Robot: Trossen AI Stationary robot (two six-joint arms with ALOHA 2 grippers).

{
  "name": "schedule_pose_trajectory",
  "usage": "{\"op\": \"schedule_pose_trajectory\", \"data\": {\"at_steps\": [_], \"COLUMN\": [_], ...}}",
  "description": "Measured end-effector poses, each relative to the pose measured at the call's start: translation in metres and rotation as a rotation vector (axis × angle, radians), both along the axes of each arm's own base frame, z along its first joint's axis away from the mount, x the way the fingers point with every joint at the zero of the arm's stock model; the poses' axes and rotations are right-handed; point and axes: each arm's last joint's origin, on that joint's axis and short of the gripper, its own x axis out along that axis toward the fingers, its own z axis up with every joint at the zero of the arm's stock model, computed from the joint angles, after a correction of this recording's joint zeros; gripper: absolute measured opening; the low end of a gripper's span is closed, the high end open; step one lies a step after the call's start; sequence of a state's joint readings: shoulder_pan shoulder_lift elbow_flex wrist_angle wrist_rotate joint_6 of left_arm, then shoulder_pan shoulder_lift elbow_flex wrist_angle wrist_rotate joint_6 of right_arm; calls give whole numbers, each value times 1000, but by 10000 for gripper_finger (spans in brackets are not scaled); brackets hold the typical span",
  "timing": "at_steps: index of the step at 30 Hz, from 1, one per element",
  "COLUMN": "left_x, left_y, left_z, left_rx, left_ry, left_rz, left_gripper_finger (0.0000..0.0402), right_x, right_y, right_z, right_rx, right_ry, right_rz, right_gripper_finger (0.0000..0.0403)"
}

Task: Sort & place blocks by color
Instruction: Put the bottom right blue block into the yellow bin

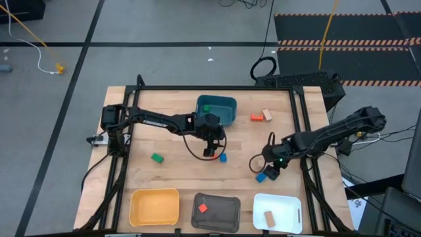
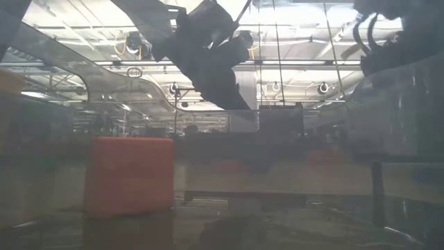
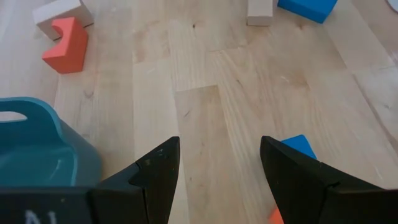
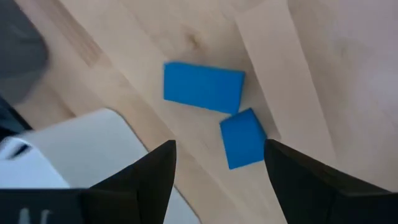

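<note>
Grey floor with black tape lines surrounds the wooden table [image 1: 177,171], where four trays sit: a teal tray [image 1: 217,109] near the middle of the far edge, and a yellow tray [image 1: 154,206], a grey tray [image 1: 216,212] and a white tray [image 1: 277,212] in a row along the near edge.

At the table's centre, just on the near side of the teal tray, the left gripper [image 1: 210,149] hangs with its fingers spread wide and nothing between them. A small blue block [image 1: 223,158] lies just beside it, with a bit of red showing under the fingers.

Toward the right edge the right gripper [image 1: 272,172] hovers low — its fingers are also wide apart and empty — over two blue blocks [image 4: 204,87] that lie touching at a corner, close to the white tray's far edge.

A green block [image 1: 156,158] lies alone in the left half of the table. A red block [image 1: 256,118] and a tan block [image 1: 268,115] sit side by side near the far edge, right of the teal tray. The grey tray holds one red piece [image 1: 202,208]; the white tray holds one tan piece [image 1: 269,218].
</note>
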State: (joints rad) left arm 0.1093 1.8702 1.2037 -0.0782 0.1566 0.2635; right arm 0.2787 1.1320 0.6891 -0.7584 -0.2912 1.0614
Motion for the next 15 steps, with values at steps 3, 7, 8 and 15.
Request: {"op": "schedule_pose_trajectory", "data": {"at_steps": [3,7,8,15], "left_x": [0,0,0,0], "left_y": [0,0,0,-2], "left_z": [0,0,0,0], "left_rx": [0,1,2,-3], "left_ry": [2,0,0,0], "left_rz": [0,-1,-2,-2], "left_gripper_finger": [225,225,225,225], "right_x": [-2,-3,-2,0], "right_y": [5,12,13,19], "right_z": [-10,-17,-18,-21], "right_rx": [-12,-26,-27,-28], "right_ry": [39,74,77,62], "right_rz": [31,73,80,107], "right_gripper_finger": [233,233,233,233]}}
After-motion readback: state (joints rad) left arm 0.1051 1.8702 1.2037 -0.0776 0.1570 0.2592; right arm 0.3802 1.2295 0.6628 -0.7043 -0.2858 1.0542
